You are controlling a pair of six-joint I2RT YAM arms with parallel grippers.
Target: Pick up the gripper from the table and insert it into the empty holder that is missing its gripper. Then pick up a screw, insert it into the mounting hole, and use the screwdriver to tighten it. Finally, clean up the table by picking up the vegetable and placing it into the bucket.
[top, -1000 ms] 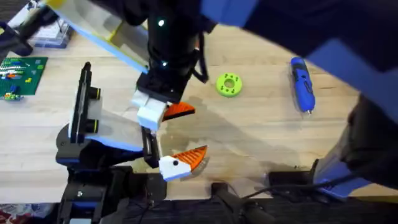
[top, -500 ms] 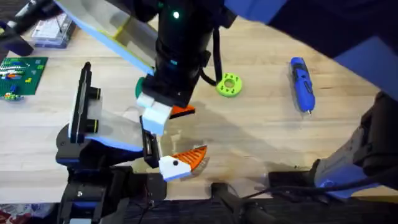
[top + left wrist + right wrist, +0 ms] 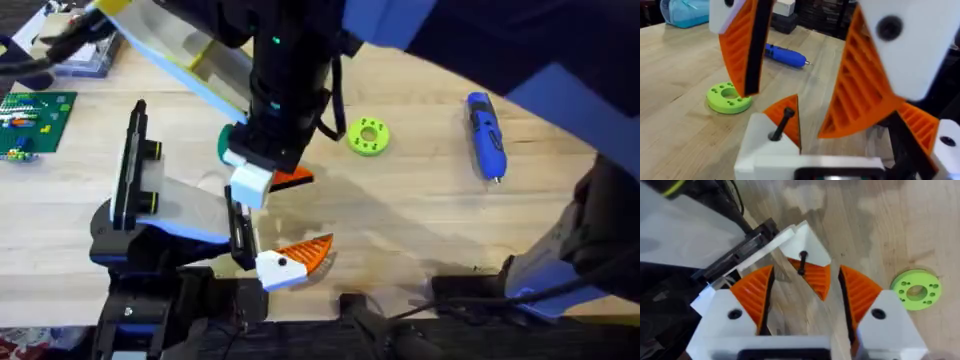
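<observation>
The holder [image 3: 190,212], a grey wedge with a black end-plate, carries my left gripper [image 3: 312,212], whose two orange fingers stand apart. The gripper [image 3: 807,245], a white block with an orange finger, sits against the end-plate. A black screw [image 3: 802,262] [image 3: 781,122] stands upright in its mounting hole. My right gripper [image 3: 806,270] hangs open over it from above, one finger on each side and nothing held. The blue screwdriver [image 3: 486,135] [image 3: 785,55] lies at the far right. A dark green item [image 3: 226,143], probably the vegetable, shows beside the right arm. The bucket is out of view.
A yellow-green ring [image 3: 368,136] [image 3: 916,288] lies between the holder and the screwdriver. A tall black plate with yellow rings [image 3: 135,165] stands at the holder's left. A green circuit board [image 3: 35,118] lies at the far left, and bare wood stretches between the ring and the screwdriver.
My right arm has shifted slightly to the right above the upper gripper block, which uncovered the dark green item beside it. The holder and the screwdriver have not moved.
</observation>
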